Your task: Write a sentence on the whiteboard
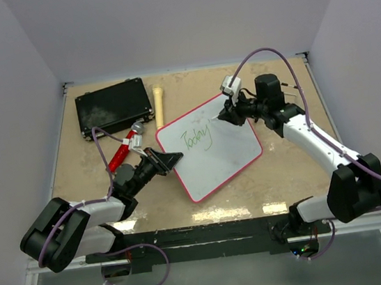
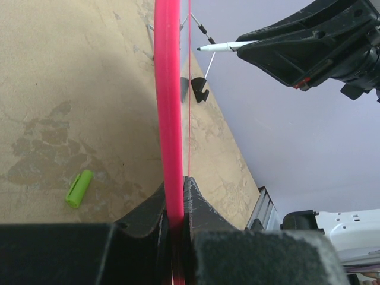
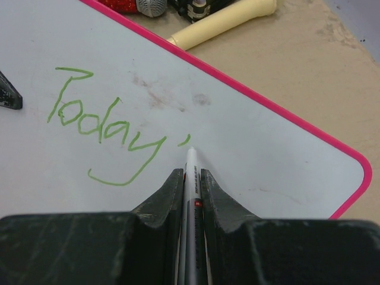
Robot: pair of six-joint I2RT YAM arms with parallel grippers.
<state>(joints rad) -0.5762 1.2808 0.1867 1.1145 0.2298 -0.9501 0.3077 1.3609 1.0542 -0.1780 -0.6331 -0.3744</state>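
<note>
- The tan table (image 1: 287,186) is occupied near its middle by the whiteboard (image 1: 231,158), which is laid at an angle between the two arms.
- A black case (image 1: 114,107) is seen at the far left, apart from the board.
- The board's near-left rim is pinched between the fingers of the left gripper (image 1: 168,161).
- A marker (image 3: 191,202) is clamped in the right gripper (image 1: 225,115), its tip held just beside the apostrophe; contact cannot be told.
- A cream handle (image 1: 159,104) and a red-handled tool (image 1: 118,155) are laid left of the board.
- Of the sentence (image 3: 110,127), only "Today'" is written, in green.
- A small green cap (image 2: 79,188) is seen lying on the table.
</note>
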